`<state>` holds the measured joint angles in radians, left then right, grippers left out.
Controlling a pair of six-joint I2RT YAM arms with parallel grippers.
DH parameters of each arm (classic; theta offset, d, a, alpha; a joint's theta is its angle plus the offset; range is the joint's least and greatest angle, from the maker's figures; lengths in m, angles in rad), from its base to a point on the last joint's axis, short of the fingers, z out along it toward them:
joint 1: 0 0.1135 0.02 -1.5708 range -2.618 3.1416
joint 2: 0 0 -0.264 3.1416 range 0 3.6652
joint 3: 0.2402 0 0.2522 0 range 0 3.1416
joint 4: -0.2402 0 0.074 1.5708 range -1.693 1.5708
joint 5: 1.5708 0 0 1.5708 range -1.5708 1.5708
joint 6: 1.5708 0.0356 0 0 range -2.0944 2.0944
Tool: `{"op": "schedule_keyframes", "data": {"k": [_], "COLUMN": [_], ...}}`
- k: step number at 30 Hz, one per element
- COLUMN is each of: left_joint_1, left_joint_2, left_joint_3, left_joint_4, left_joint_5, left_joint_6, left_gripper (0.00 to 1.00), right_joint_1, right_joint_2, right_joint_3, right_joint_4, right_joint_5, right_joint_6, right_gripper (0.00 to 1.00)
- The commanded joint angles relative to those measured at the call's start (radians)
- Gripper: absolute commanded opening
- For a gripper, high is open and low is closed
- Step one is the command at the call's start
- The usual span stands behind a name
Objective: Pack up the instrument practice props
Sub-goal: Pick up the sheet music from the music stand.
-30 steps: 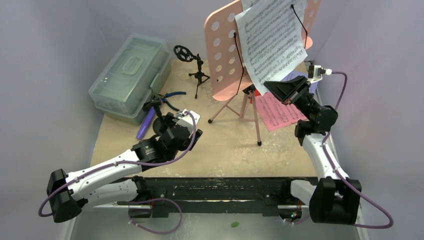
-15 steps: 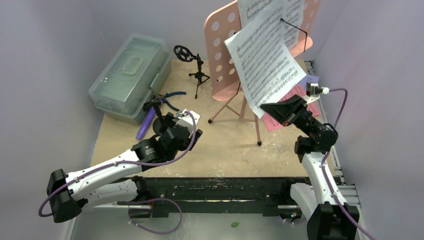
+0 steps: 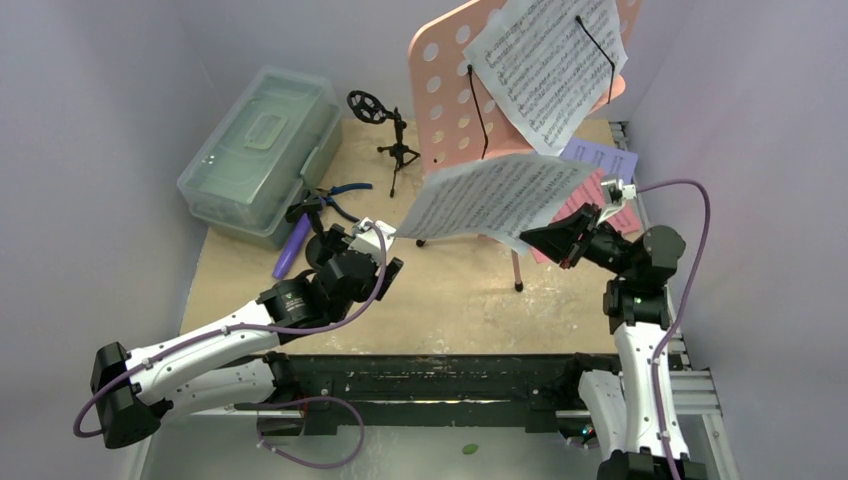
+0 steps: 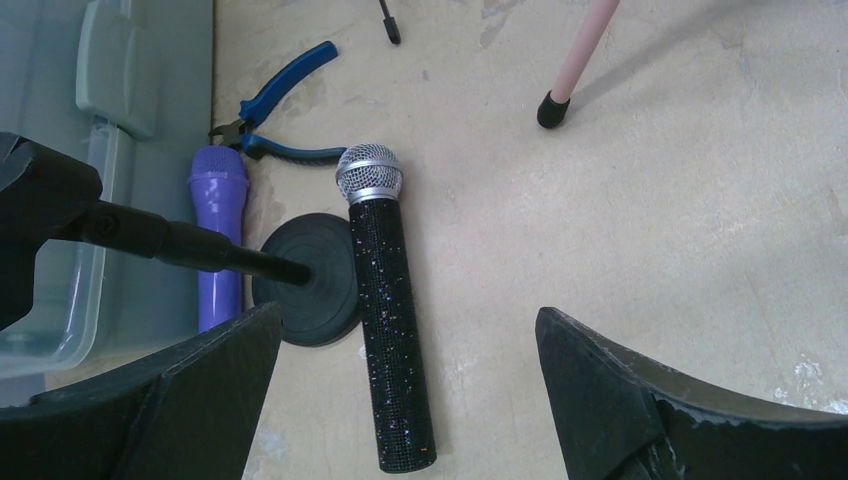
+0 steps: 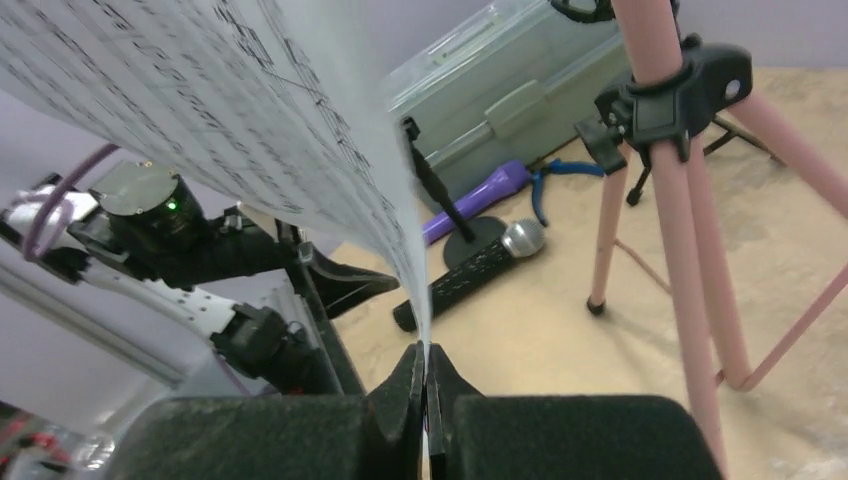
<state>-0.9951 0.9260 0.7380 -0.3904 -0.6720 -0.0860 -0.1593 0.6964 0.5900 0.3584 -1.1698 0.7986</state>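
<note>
Pink perforated music rack (image 3: 447,90) stands on its tripod legs at upper centre of the overhead view. One white page (image 3: 548,65) sits on its face under black wire retainers. A second white sheet-music page (image 3: 490,195) is held out near level at mid-frame, in front of the rack's legs. Its edge is pinched between the closed jaws of the right gripper (image 5: 427,365).

Lilac page (image 3: 600,158) lies on the table (image 3: 450,290) at right.

Left gripper (image 4: 408,312) is spread wide and grasps nothing. It hangs over the black-silver microphone (image 4: 390,320), which lies flat at lower centre of the left wrist view. Just left of it are a round black stand base (image 4: 310,285) and the purple microphone (image 4: 218,230), against the clear case (image 4: 60,150). Blue-handled pliers (image 4: 280,95) lie above them.

Black mic tripod (image 3: 392,140) stands left of the rack.
</note>
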Motion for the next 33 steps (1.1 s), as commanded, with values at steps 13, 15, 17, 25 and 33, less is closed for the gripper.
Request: {"op": "schedule_keyframes", "data": {"k": [13, 15, 17, 25, 33], "left_joint_1": [0.005, 0.005, 0.005, 0.006, 0.006], "left_joint_2": [-0.018, -0.018, -0.017, -0.022, -0.030], "left_joint_3": [-0.002, -0.001, -0.001, -0.002, -0.002], "left_joint_4": [0.012, 0.012, 0.012, 0.010, 0.012], "left_joint_5": [0.015, 0.016, 0.016, 0.017, 0.026], "left_joint_6": [-0.004, -0.005, -0.003, -0.005, -0.003], "left_gripper": [0.97, 0.97, 0.97, 0.97, 0.98], "right_joint_1": [-0.016, -0.019, -0.022, -0.123, -0.308], "right_joint_2": [0.095, 0.094, 0.098, 0.185, 0.349], "right_joint_3": [0.349, 0.326, 0.307, 0.290, 0.355], "right_joint_4": [-1.029, -1.025, -1.024, -0.955, -0.914], "right_joint_5": [0.350, 0.408, 0.455, 0.642, 0.683], "right_joint_6": [-1.272, -1.301, -1.323, -1.336, -1.312], "right_gripper": [0.00, 0.00, 0.00, 0.00, 0.00]}}
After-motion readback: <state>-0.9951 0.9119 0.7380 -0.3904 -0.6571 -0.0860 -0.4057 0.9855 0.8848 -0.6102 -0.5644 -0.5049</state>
